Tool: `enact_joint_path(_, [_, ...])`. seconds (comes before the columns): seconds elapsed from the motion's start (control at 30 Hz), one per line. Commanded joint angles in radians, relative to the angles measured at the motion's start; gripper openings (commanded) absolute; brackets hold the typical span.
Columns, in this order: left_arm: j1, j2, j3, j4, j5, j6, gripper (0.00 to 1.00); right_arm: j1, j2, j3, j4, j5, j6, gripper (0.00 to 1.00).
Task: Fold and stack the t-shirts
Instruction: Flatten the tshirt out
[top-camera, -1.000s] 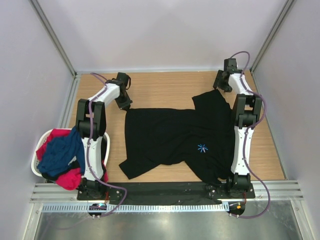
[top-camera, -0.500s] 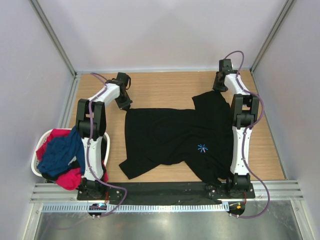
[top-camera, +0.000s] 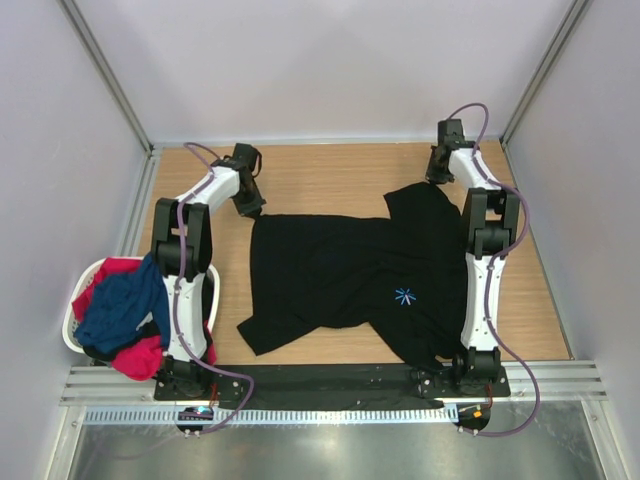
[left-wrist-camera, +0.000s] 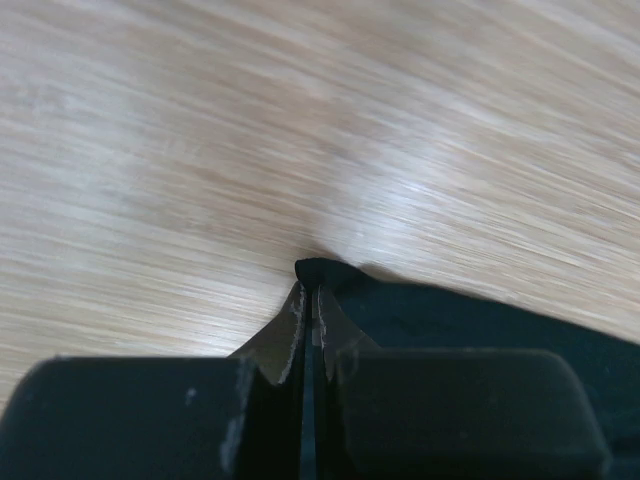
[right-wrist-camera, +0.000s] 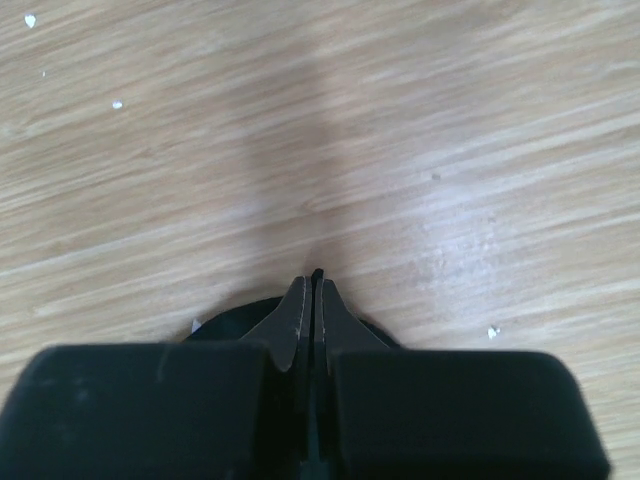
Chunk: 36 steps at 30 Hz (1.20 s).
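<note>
Black t-shirt (top-camera: 340, 275): large, lies spread and rumpled across the middle of the wooden counter (top-camera: 330, 180), one part doubled over on the right-hand side, near hem reaching the dark strip at the arm bases. Light-blue starburst mark (top-camera: 405, 296): faces up on the right half of the shirt. Left gripper (left-wrist-camera: 311, 288): fingers pressed together, pinching a small peak of black cloth at the shirt's far left corner, low against the counter. Right gripper (right-wrist-camera: 316, 285): fingers likewise closed tight, with a sliver of black cloth between the tips, at the shirt's far right corner; more of the shirt shows just under the fingers in the right wrist view. Navy blue t-shirt (top-camera: 125, 305): bunched, lies on top in the white laundry basket (top-camera: 69, 333) at the left edge. Red-pink t-shirt (top-camera: 138, 357): bunched under the navy one, showing at the far and near ends of the basket.
</note>
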Motion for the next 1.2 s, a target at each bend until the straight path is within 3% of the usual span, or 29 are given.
enact_joint_path(0.0, [-0.003,-0.104,0.021,0.104,0.038,0.108,0.0,0.004,-0.147,-0.021,0.016,0.009,0.02,0.01])
enact_joint_path(0.33, [-0.003,-0.345,-0.046,0.197,0.098,0.234,0.0,0.004,-0.369,0.101,-0.009,0.066,0.0,0.01])
enact_joint_path(0.6, [-0.009,-0.63,-0.128,0.341,0.097,0.284,0.0,0.004,-0.654,0.099,-0.013,0.091,-0.05,0.01])
enact_joint_path(0.87, [-0.025,-0.799,-0.11,0.346,0.172,0.376,0.0,0.004,-0.951,-0.03,0.077,0.091,-0.168,0.01])
enact_joint_path(1.17, [-0.034,-1.067,-0.136,0.348,0.166,0.409,0.0,0.004,-1.154,0.045,0.077,0.045,-0.205,0.01])
